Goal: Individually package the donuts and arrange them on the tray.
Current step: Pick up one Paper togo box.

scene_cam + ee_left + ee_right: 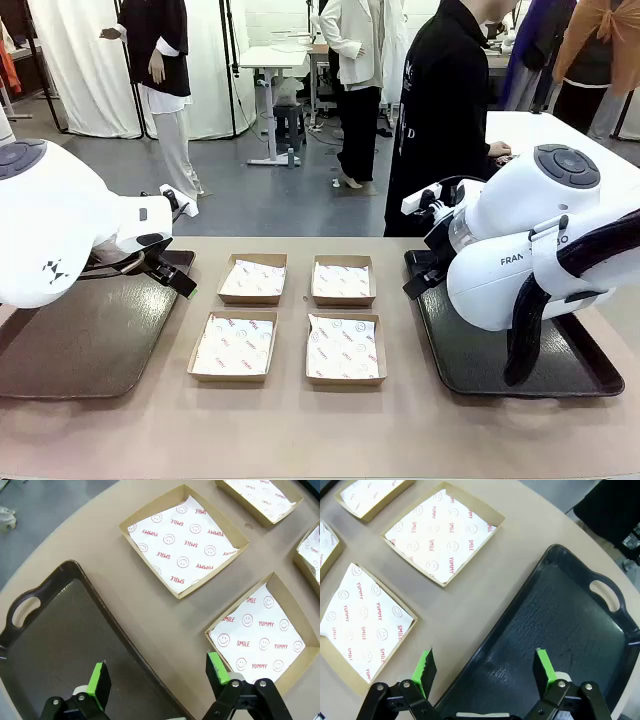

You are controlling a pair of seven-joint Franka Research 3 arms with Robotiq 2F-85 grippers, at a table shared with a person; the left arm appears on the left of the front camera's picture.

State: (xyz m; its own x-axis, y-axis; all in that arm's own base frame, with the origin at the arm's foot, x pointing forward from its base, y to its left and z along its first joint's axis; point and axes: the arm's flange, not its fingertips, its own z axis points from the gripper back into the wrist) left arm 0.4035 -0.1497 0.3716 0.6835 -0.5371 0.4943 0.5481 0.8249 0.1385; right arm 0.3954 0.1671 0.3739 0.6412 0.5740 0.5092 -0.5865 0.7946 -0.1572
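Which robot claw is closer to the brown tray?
Left. The left gripper hangs open above the brown tray's rim; the right gripper is across the table, above the black tray.

Clearance, tabletop
Four cardboard boxes [230,377] occupy centre, narrow lanes between; brown tray [70,350], black tray [470,370] bare; near table [320,430] strip open.

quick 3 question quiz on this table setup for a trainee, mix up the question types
1. True or false: each of the four cardboard boxes holds a donut.
2. Multiple choice: the left gripper and right gripper are A) open and empty, B) shut on a box, C) shut on a spoon.
3. Fill in: each box's paper liner is printed with smiley faces and the words SMILE and ____.

Key: 1 false, 2 A, 3 YUMMY.
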